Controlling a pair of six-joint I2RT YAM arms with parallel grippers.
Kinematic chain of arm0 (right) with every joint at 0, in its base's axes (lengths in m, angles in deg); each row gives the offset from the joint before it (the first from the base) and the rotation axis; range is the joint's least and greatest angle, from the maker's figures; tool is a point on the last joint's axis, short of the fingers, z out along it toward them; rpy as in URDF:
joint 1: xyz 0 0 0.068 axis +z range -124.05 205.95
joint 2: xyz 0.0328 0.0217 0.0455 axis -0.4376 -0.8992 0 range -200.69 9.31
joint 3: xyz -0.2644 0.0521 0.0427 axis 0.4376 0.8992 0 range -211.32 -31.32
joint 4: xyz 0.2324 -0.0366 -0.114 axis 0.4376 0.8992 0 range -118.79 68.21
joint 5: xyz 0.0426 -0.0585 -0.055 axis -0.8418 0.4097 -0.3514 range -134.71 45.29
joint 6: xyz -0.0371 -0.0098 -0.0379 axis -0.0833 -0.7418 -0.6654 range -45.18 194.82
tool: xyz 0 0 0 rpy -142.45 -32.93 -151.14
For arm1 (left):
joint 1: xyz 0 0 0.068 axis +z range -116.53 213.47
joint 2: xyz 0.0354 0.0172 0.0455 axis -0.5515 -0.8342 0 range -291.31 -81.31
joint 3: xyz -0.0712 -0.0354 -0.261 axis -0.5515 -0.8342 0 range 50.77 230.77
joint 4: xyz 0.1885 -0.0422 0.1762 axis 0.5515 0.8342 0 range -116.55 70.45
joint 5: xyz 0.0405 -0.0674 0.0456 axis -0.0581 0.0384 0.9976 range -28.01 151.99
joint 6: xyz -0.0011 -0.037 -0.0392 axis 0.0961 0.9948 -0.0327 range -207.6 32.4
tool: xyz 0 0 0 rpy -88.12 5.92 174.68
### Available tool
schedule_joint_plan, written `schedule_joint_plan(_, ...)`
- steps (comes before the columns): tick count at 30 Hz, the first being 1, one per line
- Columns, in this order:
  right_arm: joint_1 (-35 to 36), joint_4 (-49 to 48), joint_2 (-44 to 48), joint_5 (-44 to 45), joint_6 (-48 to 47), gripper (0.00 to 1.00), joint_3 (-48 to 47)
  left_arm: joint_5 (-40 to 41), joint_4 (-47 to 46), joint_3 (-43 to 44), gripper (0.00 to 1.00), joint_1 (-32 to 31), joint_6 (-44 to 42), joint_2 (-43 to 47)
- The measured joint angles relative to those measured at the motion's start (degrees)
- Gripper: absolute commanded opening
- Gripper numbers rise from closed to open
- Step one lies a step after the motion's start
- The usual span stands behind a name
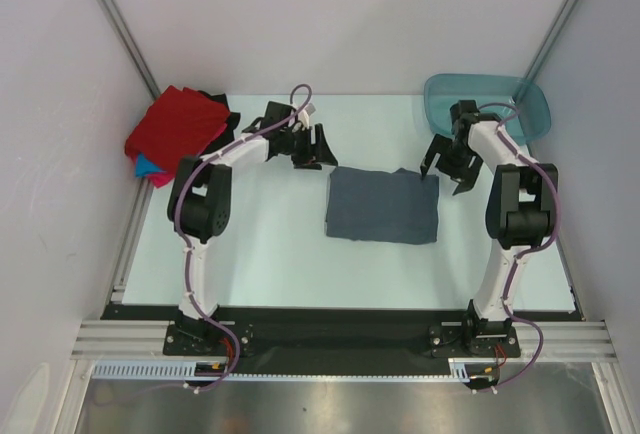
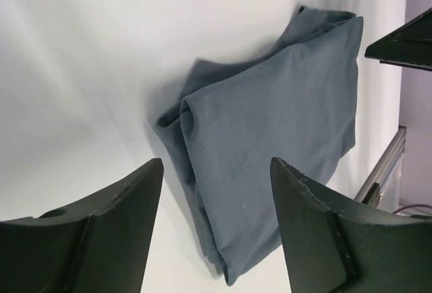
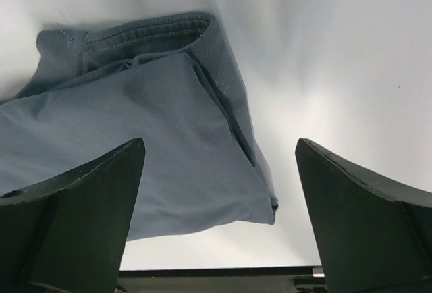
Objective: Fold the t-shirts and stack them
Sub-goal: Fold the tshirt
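Slate grey-blue t-shirt [image 1: 382, 204]: folded into a flat rectangle, lying mid-surface between the 2 arms; layered fold edges show in the left wrist view [image 2: 270, 138], the collar seam in the right wrist view [image 3: 135, 144].
Left gripper [image 1: 307, 154]: jaws apart with nothing between them, above the surface [image 1: 270, 244] just beside the shirt's far-left corner; apart from the cloth [image 2: 216, 171].
Right gripper [image 1: 447, 169]: jaws wide and empty, over the shirt's far-right corner [image 3: 219, 148].
Side pile: red t-shirt [image 1: 180, 119] on top at the far-left corner of the surface; bright blue t-shirt [image 1: 148, 164] and a pink edge peeking out below, black t-shirt [image 1: 215, 102] behind.
Teal tub [image 1: 490, 104]: far-right corner, behind the right arm.
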Motion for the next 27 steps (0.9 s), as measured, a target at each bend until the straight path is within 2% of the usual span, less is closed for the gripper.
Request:
schedule_joint_plan(7, -1.1, 0.1, 0.0, -4.5, -1.0, 1.00, -0.1, -3.2, -2.3, 0.0, 0.71, 0.0, 3.5, -1.6)
schedule_joint_plan(12, -1.2, 0.9, 0.0, -8.0, -1.3, 1.00, -1.2, -3.0, -2.8, -1.6, 0.75, -0.1, 4.7, -0.8)
schedule_joint_plan(27, -4.5, -2.1, 0.4, -10.3, -3.4, 1.00, 2.5, -3.2, -5.5, -8.6, 0.76, -0.2, 7.7, 4.1)
